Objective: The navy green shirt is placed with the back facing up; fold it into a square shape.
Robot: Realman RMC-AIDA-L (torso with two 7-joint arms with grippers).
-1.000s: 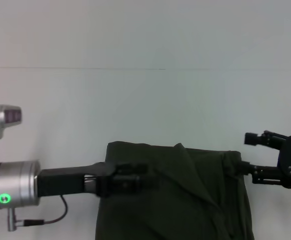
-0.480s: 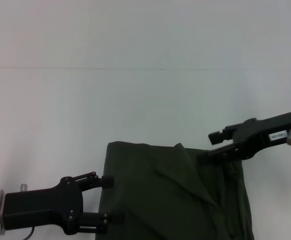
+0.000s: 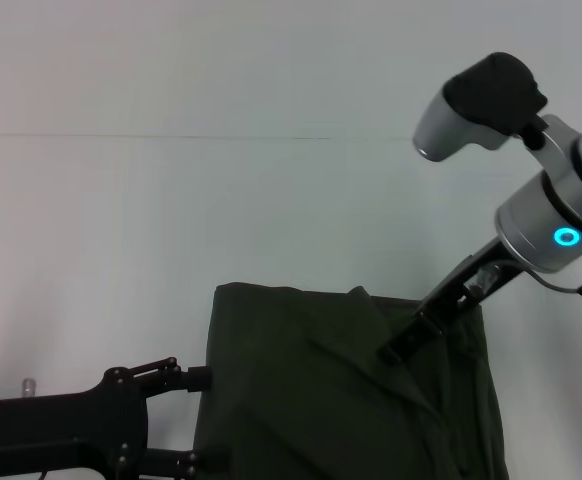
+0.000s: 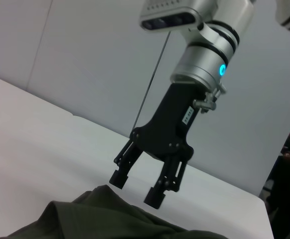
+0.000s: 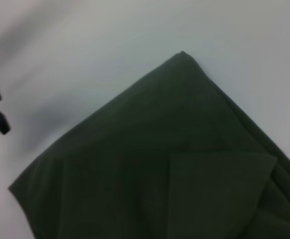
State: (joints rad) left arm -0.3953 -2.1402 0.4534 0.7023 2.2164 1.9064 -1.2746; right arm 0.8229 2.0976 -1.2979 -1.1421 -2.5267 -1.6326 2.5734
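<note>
Lying on the white table (image 3: 121, 220), the navy green shirt (image 3: 341, 390) is occupying the near middle of the head view, and its lower part is running out of the picture at the near edge. It is showing only plain dark cloth, already folded into a compact block with a straight far edge, and one layer is making a diagonal fold with a small raised point at that far edge. In the right wrist view the shirt (image 5: 155, 164) is showing one corner and a folded flap lying on top. The right gripper (image 4: 137, 186) is hanging above the right part of the shirt, near the diagonal fold; in the left wrist view its two fingers are standing apart, with nothing between them, just over the cloth and not touching it. The left gripper (image 3: 203, 420) is staying low at the shirt's left edge, its fingers are also spread and they are holding nothing; I cannot tell if the tips are touching the cloth.
</note>
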